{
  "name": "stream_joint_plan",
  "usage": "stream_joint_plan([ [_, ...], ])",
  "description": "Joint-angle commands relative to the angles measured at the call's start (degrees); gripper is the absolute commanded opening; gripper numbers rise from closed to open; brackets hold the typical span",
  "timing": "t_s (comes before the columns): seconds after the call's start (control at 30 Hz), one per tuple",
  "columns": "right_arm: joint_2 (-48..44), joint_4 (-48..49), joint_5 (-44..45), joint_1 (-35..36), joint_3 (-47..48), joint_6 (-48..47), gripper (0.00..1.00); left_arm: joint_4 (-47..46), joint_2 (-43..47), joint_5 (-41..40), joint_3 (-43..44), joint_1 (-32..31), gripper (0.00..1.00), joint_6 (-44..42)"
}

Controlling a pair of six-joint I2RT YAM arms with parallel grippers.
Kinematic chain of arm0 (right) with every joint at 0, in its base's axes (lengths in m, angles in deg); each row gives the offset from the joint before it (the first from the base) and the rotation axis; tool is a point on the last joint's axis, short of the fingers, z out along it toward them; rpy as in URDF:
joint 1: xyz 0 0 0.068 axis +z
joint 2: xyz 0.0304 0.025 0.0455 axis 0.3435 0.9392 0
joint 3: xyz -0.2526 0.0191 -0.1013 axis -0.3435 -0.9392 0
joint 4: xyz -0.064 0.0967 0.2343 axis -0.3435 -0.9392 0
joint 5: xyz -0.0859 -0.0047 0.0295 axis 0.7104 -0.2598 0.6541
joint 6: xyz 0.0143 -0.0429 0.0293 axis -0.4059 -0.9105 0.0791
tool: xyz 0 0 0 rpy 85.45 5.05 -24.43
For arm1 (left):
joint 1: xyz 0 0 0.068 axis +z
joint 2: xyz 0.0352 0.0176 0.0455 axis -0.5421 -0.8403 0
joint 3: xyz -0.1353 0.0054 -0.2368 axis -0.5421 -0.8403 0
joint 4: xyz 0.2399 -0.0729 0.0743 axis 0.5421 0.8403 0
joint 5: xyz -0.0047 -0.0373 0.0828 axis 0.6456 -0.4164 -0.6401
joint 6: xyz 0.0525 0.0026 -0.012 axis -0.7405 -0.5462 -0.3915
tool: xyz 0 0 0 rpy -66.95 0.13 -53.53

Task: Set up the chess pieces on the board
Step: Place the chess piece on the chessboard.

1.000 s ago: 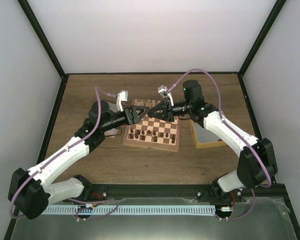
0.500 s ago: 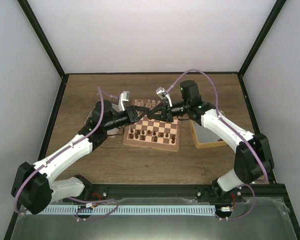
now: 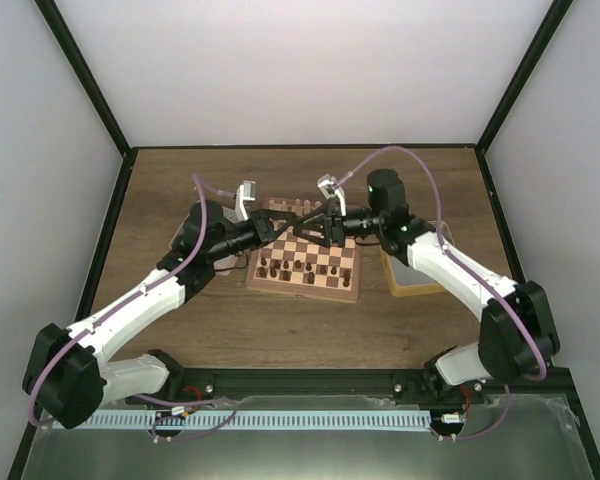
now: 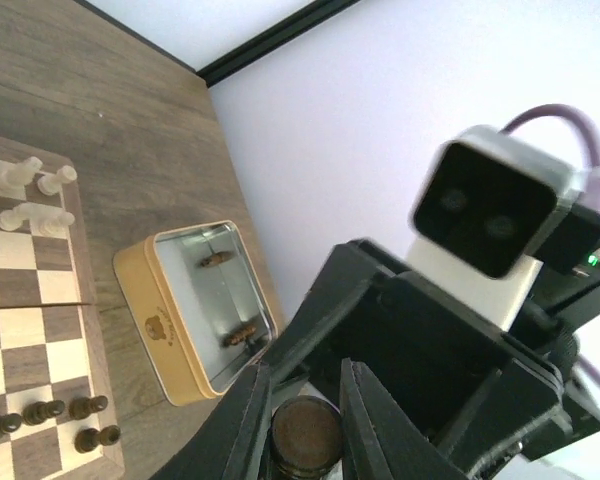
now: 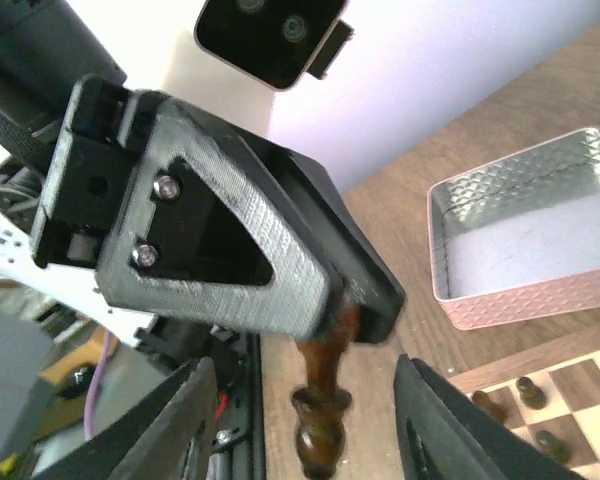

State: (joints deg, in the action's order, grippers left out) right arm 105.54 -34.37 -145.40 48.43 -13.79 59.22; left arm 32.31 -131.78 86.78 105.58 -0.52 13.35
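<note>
The left gripper (image 4: 302,405) is pinched onto a dark chess piece (image 5: 322,380), which is up in the air over the far half of the board (image 3: 302,292), not on any square. The right gripper (image 5: 315,425) sits nose to nose with it, its fingers (image 5: 185,425) spread wide on either side of the piece and touching nothing (a hand-over, by the look of it).

I'd say the step in hand is getting this one piece to its home square. Next, the right arm needs to back off without knocking it. The left then has to tip the piece upright and set it on a free square among the dark pieces (image 3: 302,268) at the near side of the board.

The piece's lower end is cut off in the right wrist view, so I can't name it. From above it is lost between the grippers, which also cover the board's far rows. A yellow tin (image 4: 150,320) right of the board holds a few bits too small to make out.
</note>
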Motion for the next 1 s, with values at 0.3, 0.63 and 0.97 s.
stream_joint_plan([
  [0.3,-7.2,47.6,21.5,5.1,-19.7,49.9,0.65,-10.2,2.6,-5.6,-3.3,-0.1,0.08,17.0],
  [0.63,-5.2,51.7,31.5,8.6,-21.1,61.3,0.48,-14.0,2.3,-9.1,-6.1,-0.1,0.07,25.5],
  [0.97,-5.4,48.6,32.6,9.2,-20.4,60.7,0.20,-15.4,2.0,-9.7,-7.2,0.5,0.06,27.7],
])
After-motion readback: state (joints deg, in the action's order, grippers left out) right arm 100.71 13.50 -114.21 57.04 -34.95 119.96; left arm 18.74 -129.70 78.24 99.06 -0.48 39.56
